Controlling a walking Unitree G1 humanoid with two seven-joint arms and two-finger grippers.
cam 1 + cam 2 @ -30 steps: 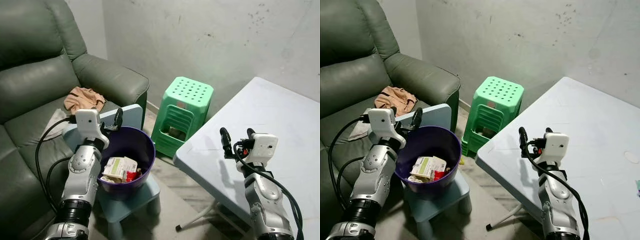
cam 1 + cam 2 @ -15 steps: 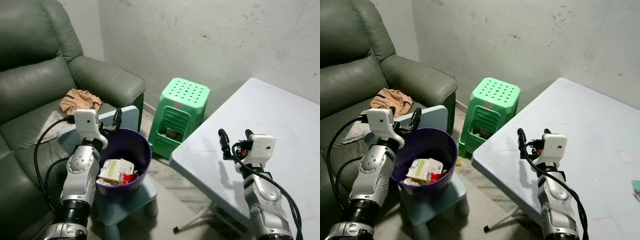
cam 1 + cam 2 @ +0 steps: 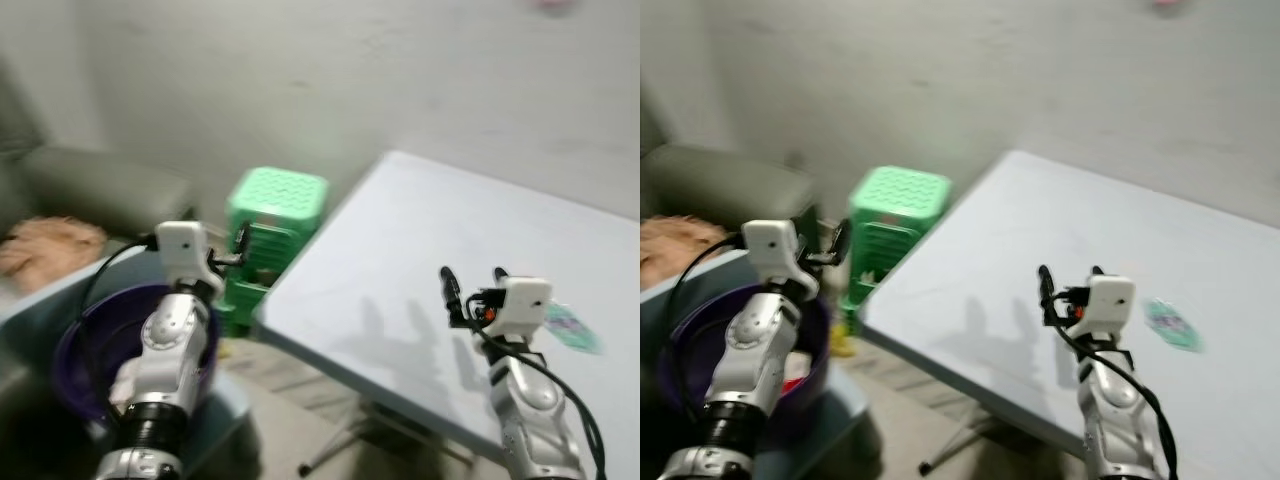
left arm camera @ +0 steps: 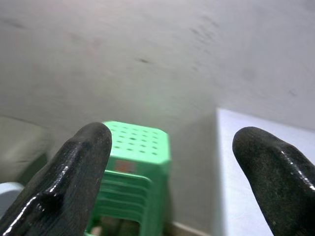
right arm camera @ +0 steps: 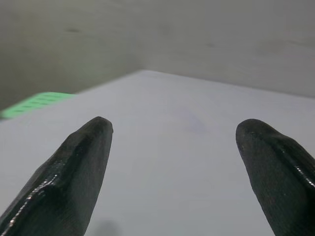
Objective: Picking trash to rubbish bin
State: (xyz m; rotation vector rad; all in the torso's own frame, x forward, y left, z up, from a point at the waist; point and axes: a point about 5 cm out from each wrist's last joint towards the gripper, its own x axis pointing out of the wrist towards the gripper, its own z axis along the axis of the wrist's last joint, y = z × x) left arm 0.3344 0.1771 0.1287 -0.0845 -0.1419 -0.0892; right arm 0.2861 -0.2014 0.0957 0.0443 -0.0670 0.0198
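Left eye view, blurred with motion. One piece of trash lies flat on the pale table: a small greenish wrapper, probably plastic or paper, though the blur leaves that unsure. It sits just beside the right gripper, off to the gripper's right and slightly beyond the wrist housing, not between the fingers. Its long axis appears to run slantwise across the table, toward the near right edge.

Right gripper: both black fingers spread wide, nothing held, raised over the table top. In the right wrist view the fingers frame bare table surface, so the gripper points past the wrapper, not at it.

Left gripper: fingers likewise wide apart and empty, held over the gap between the purple rubbish bin and the green stool. Well apart from the wrapper.

Judgement: the right arm is far nearer; the move calls for swinging right and down onto the wrapper.

Count: one wrapper on the table, one bin, one stool, one table, two grippers. Bin already holds some trash, the number unclear.
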